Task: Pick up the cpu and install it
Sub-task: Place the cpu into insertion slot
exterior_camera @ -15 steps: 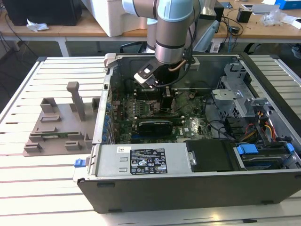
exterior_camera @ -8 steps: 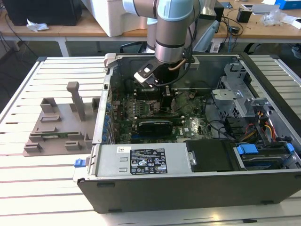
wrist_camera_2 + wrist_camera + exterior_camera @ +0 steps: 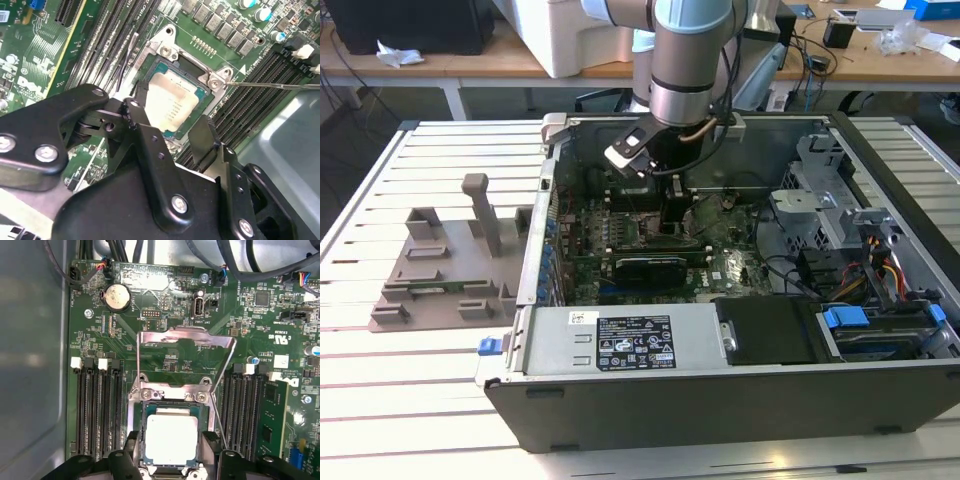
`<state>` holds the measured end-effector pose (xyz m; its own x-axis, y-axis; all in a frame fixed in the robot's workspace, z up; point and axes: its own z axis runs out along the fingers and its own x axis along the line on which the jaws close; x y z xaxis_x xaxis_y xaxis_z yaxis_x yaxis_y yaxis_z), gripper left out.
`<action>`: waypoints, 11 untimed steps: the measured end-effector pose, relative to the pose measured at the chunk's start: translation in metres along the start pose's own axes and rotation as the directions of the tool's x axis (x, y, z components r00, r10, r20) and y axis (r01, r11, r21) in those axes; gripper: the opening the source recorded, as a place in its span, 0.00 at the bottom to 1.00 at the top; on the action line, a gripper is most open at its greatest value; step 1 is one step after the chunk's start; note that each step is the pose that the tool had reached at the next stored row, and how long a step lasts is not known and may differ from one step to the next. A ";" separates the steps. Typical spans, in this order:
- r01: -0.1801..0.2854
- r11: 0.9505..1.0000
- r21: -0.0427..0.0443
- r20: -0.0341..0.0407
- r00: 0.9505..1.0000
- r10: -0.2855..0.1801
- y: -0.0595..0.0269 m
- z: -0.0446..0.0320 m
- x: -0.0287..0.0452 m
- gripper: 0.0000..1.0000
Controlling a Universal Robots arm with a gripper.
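The cpu [image 3: 170,432], a pale silver square with a thin green rim, lies level in the motherboard socket [image 3: 134,405] with the metal load plate [image 3: 185,337] swung up beyond it. My gripper [image 3: 171,440] straddles the chip, and its black fingers [image 3: 131,440] stand just clear of two opposite edges. In the second wrist view the cpu [image 3: 172,100] sits between the same fingers [image 3: 137,117] of the gripper [image 3: 167,115]. From the exterior view, the gripper [image 3: 668,205] reaches down into the open computer case [image 3: 720,400].
Memory slots [image 3: 97,410] flank the socket on both sides. A long black expansion card [image 3: 655,268] lies near the gripper inside the case. A grey plastic fixture with upright posts [image 3: 450,265] stands on the slatted table at the exterior view's left. Drive bays and cables [image 3: 860,260] fill the case's right end.
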<state>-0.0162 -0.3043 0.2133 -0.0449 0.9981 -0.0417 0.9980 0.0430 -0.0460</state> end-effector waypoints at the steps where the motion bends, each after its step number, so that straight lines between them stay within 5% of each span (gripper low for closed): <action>1: 0.000 1.000 0.000 0.000 1.000 0.000 0.0000 -0.0003 0.0000 0.53; 4: 0.000 1.000 0.000 -0.010 1.000 0.000 -0.0001 -0.0004 -0.0014 0.40; 6: 0.001 1.000 -0.001 -0.030 1.000 -0.002 -0.0017 0.0000 -0.0096 0.22; 7: 0.002 1.000 -0.002 -0.037 0.999 -0.002 -0.0022 0.0002 -0.0120 0.22; 8: 0.005 1.000 -0.003 -0.059 0.998 -0.005 -0.0046 0.0008 -0.0174 0.11; 9: 0.016 1.000 -0.004 -0.067 0.998 -0.016 -0.0051 0.0022 -0.0173 0.11; 11: 0.025 1.000 -0.005 -0.072 0.997 -0.026 -0.0053 0.0038 -0.0173 0.11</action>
<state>-0.0208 -0.3220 0.2105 -0.0672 0.9973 0.0313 0.9967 0.0685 -0.0426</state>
